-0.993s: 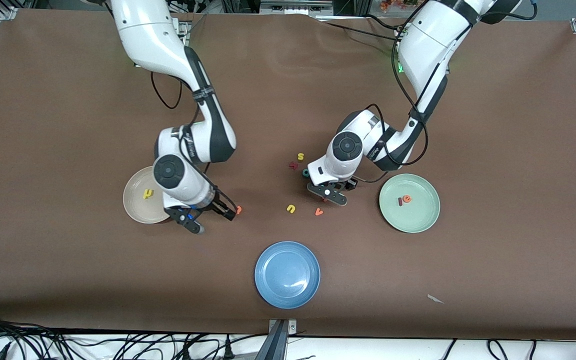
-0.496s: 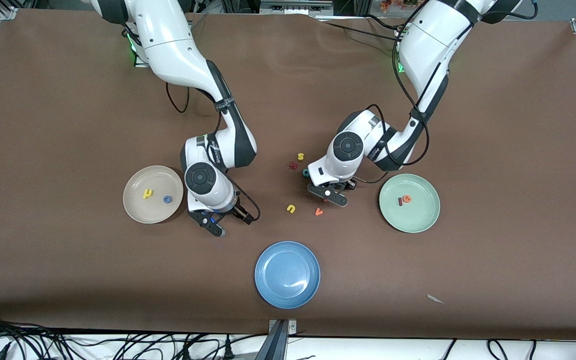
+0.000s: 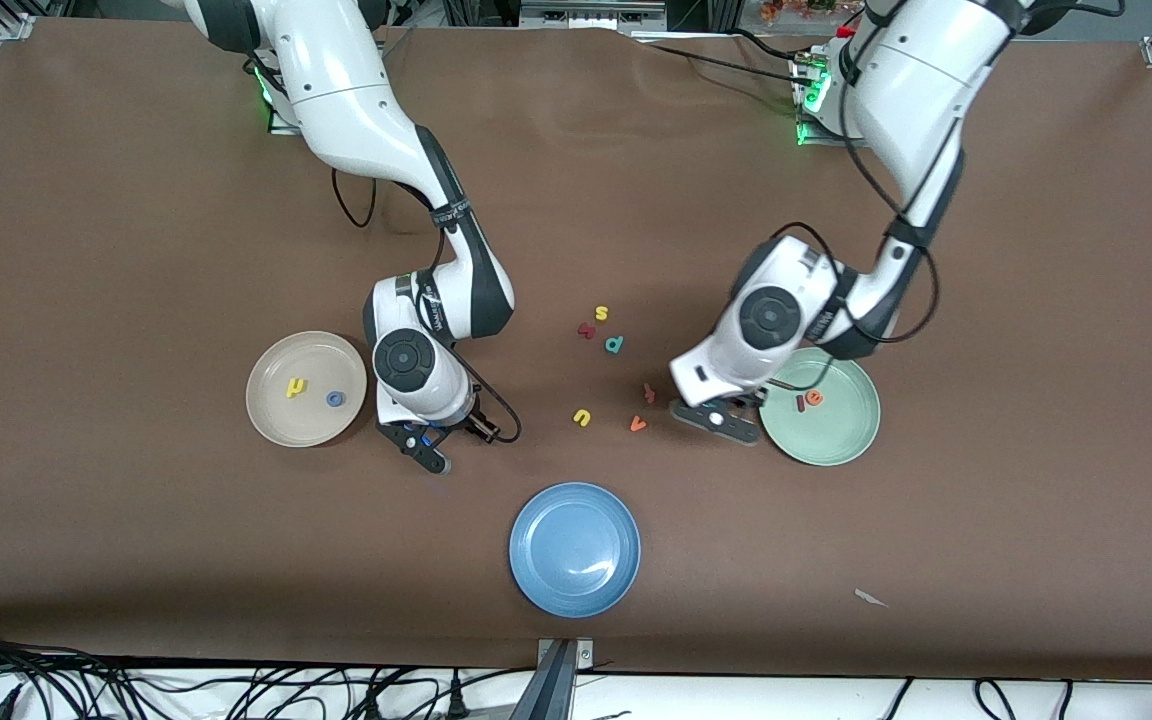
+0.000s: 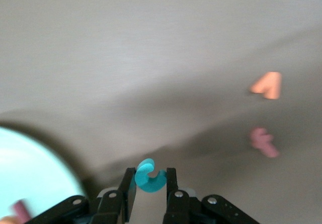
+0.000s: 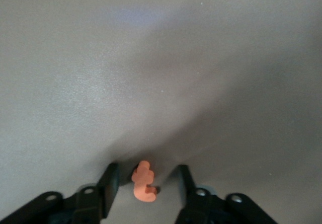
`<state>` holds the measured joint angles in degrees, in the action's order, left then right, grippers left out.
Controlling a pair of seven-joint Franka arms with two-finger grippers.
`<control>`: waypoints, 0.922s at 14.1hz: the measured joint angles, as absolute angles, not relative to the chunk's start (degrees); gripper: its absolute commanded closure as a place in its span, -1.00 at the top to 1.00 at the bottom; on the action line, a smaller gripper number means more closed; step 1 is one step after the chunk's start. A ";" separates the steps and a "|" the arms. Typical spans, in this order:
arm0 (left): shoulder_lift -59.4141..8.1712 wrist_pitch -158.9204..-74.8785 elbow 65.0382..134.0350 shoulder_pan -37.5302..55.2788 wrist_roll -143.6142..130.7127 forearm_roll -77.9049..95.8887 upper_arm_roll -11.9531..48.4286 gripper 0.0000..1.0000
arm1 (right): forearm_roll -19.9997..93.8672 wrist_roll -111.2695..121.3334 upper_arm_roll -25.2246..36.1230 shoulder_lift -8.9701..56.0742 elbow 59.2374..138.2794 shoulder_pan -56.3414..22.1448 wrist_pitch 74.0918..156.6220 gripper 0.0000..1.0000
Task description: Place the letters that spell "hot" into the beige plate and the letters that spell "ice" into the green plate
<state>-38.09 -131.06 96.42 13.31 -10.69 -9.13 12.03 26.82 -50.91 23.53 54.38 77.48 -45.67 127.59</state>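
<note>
My left gripper [image 3: 726, 417] hangs just beside the green plate [image 3: 836, 452], shut on the teal c [image 4: 149, 179], which sits pinched between its fingertips in the left wrist view. A dark red i [image 3: 799, 404] and an orange e [image 3: 815, 398] lie in that plate. My right gripper [image 3: 456, 443] is down at the table beside the beige plate [image 3: 281, 428]; its jaws stand apart on either side of the orange t [image 5: 143, 183], which lies flat on the table. The beige plate holds the yellow h [image 3: 296, 387] and the blue o [image 3: 334, 399].
Loose letters lie mid-table: a yellow s [image 3: 601, 313], a dark red piece [image 3: 586, 330], a teal d-shape [image 3: 614, 345], a reddish t-like letter [image 3: 649, 393], a yellow u [image 3: 582, 417], an orange v [image 3: 638, 424]. A blue plate [image 3: 574, 548] sits nearest the camera.
The right gripper moved down beside the beige plate to the orange t and its jaws narrowed around it. The left gripper carried the teal c from the letter cluster toward the green plate.
</note>
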 measured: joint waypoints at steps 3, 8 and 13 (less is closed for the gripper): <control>-38.00 -129.49 96.54 8.32 -8.17 -9.13 11.77 -0.66 | 26.82 -50.98 23.55 54.37 77.36 -45.67 127.52 -0.36; -38.03 -129.40 96.68 3.88 -5.25 -9.13 11.65 1.00 | 26.74 -51.01 23.72 54.32 77.29 -45.77 127.07 -0.74; -36.37 -129.16 96.13 3.81 -5.15 -9.13 12.68 1.00 | 26.73 -49.35 23.83 54.34 76.71 -45.76 126.02 -0.81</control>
